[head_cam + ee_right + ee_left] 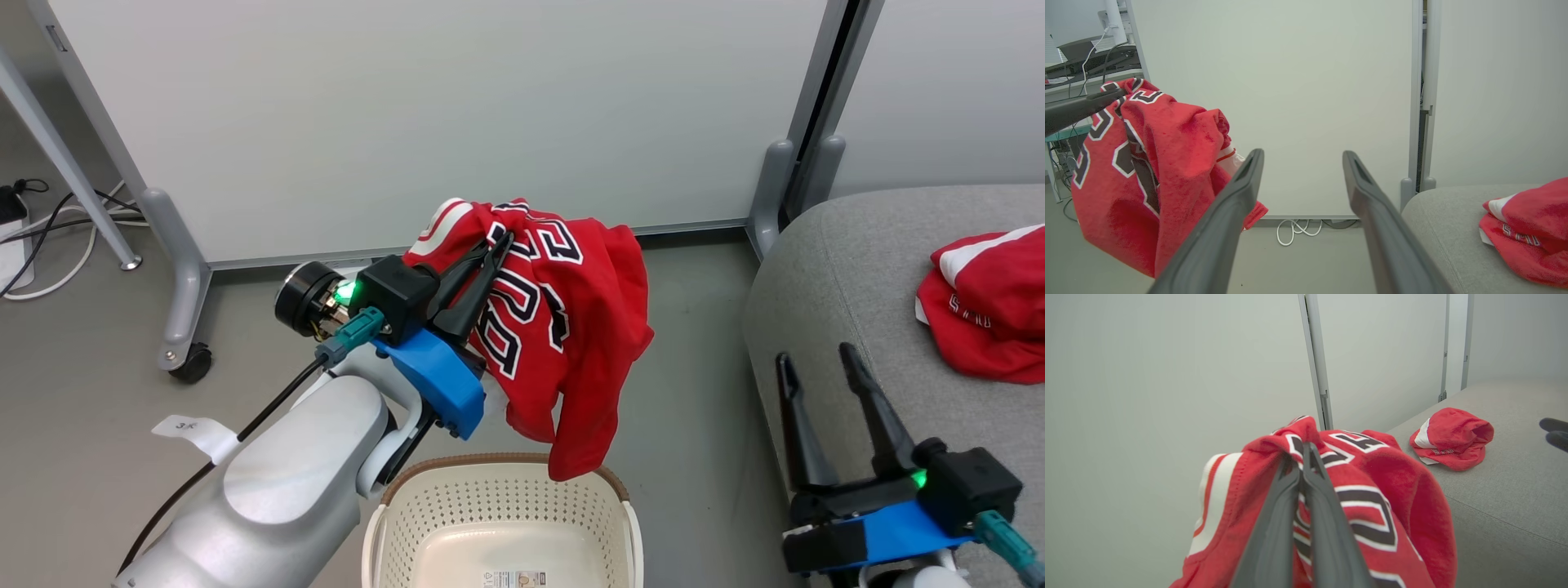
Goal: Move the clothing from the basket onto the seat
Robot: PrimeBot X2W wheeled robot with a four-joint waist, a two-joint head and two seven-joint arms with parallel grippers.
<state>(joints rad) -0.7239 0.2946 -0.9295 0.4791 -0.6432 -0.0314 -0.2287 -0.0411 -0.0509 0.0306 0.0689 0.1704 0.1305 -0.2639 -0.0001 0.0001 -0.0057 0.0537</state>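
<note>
Where the pale left forearm rises from the lower left of the head view, the left gripper [500,242] points up and to the right, its two dark fingers pressed together on a fold of the lettered jersey [571,327]. The cloth is pinched near the fingertips and drapes over and past them, so most of it hangs on the gripper's right side (the black, white-edged lettering faces the head camera). Its lowest tail reaches down to the brown far rim of the basket [490,506]; whether it touches cannot be told. The basket stands on the floor below the gripper, its perforated walls and pale bottom showing. Further right, the right gripper [815,356] hovers with its fingers spread wide apart, in front of the rounded left edge of the seat [849,269]. At the far right the second jersey [992,302] lies crumpled on the grey seat, well apart from both grippers.
</note>
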